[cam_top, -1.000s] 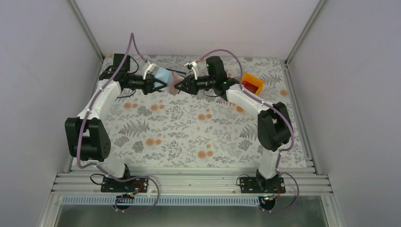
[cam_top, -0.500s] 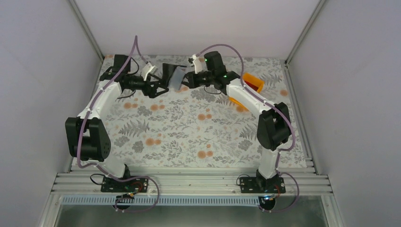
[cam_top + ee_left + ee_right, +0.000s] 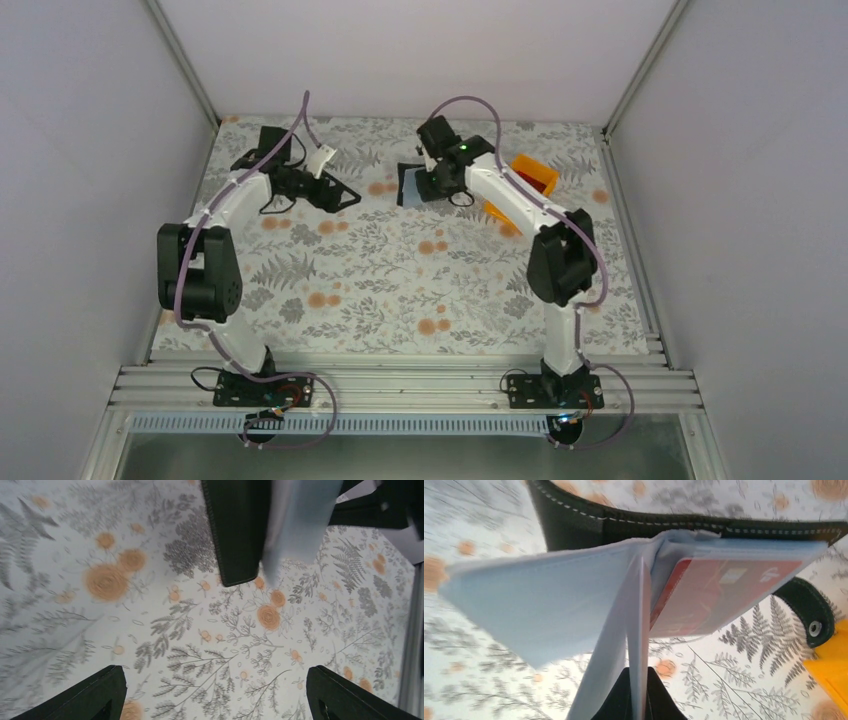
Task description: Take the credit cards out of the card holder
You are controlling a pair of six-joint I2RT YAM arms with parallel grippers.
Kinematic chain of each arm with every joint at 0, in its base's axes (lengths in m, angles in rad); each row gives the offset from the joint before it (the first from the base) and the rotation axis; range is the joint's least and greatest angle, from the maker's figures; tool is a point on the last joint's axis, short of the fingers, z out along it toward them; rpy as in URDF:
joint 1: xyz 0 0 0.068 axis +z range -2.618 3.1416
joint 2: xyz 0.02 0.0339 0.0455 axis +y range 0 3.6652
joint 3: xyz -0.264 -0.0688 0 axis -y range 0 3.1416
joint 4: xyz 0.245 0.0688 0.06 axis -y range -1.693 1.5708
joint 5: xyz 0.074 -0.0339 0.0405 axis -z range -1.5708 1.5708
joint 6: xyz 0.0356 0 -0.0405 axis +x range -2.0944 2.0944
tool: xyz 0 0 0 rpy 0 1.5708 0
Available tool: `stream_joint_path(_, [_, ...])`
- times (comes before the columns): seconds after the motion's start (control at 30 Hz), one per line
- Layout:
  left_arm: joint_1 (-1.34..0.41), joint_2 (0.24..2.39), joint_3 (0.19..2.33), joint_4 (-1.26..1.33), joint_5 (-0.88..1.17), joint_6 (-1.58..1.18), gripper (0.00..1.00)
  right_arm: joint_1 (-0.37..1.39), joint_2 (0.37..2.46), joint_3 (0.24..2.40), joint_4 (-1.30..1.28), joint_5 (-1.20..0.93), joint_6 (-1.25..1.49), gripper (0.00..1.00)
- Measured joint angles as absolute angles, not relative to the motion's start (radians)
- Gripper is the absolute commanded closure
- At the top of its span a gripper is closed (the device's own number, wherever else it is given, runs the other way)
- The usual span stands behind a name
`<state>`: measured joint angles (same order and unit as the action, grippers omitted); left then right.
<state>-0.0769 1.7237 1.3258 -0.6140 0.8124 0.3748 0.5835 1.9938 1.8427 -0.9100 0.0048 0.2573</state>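
The card holder [image 3: 409,186] hangs open from my right gripper [image 3: 428,184] at the back of the table. In the right wrist view, the right gripper [image 3: 640,692] is shut on one grey-blue inner pocket leaf [image 3: 636,630]. The black cover [image 3: 589,527] spreads above, and its clasp tab [image 3: 810,614] hangs at the right. A red credit card [image 3: 719,595] sits inside a pocket. My left gripper [image 3: 348,197] stands open to the left of the holder, apart from it. In the left wrist view, the left gripper [image 3: 215,700] is empty and the card holder [image 3: 240,535] shows ahead at the top.
An orange bin [image 3: 534,173] stands to the right of the holder, and its corner [image 3: 831,665] shows in the right wrist view. The floral table cover [image 3: 400,280] stretches toward the near edge. Metal frame posts rise at the back corners.
My left gripper opened, let go of the card holder and moved down. My right gripper shut on an inner leaf and carried the holder to the right.
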Motion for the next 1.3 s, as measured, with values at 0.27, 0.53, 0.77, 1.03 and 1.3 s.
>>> stream_joint_path(0.27, [-0.099, 1.881, 1.258, -0.535, 0.881, 0.237, 0.14, 0.685, 2.3, 2.069, -1.085, 0.141, 0.26, 0.96])
stream_joint_path(0.53, [-0.096, 2.019, 1.225, -0.5, 0.86, 0.17, 0.29, 0.739, 2.438, 2.214, -1.101, 0.072, 0.247, 0.64])
stream_joint_path(0.77, [-0.094, 2.027, 1.226, -0.486, 0.869, 0.169, 0.29, 0.735, 2.428, 2.14, -0.959, -0.211, 0.233, 0.52])
stream_joint_path(1.03, [-0.085, 2.027, 1.226, -0.49, 0.858, 0.167, 0.4, 0.628, 2.307, 2.025, -0.886, -0.451, 0.179, 0.53])
stream_joint_path(1.3, [-0.131, 2.027, 1.22, -0.495, 0.857, 0.163, 0.42, 0.496, 2.339, 2.037, -0.84, -0.536, 0.136, 0.56])
